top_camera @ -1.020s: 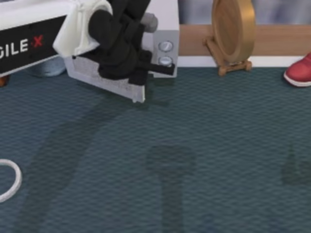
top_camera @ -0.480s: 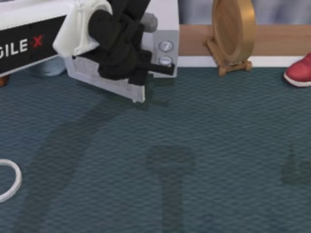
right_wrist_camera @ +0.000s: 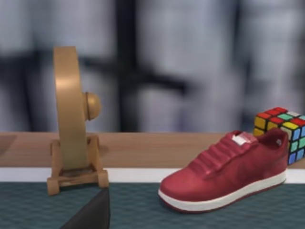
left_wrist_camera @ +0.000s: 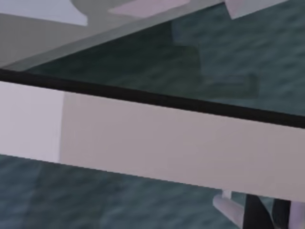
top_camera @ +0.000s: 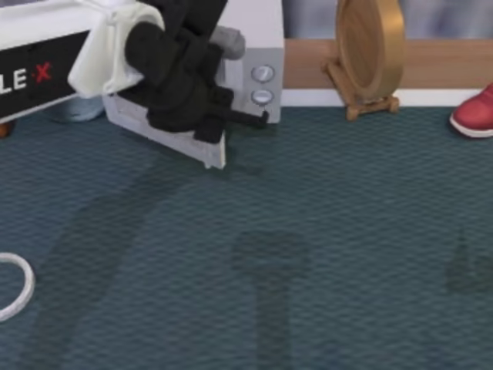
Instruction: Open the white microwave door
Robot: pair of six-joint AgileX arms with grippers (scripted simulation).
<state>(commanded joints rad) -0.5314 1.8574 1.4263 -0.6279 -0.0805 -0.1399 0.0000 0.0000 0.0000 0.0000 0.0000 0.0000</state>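
Note:
The white microwave (top_camera: 258,31) stands at the back left, with two silver knobs (top_camera: 263,85) on its narrow front panel. The white microwave door (top_camera: 173,139) with its grey mesh window is swung outward at an angle, its free edge toward the table's middle. My left gripper (top_camera: 219,123) sits at that free edge, shut on the door's slim bar handle (left_wrist_camera: 228,208). The left wrist view is filled by the door's white edge (left_wrist_camera: 167,143). Only a dark part of my right gripper (right_wrist_camera: 93,217) shows, parked off the top view.
A round wooden disc on a stand (top_camera: 368,54) sits in front of the wooden ledge right of the microwave. A red shoe (top_camera: 474,112) lies at the back right, with a colour cube (right_wrist_camera: 281,131) behind it. A white ring (top_camera: 15,285) lies at the left edge.
My left arm has drawn back to the left with the handle, and the door has swung a little farther out from the microwave.

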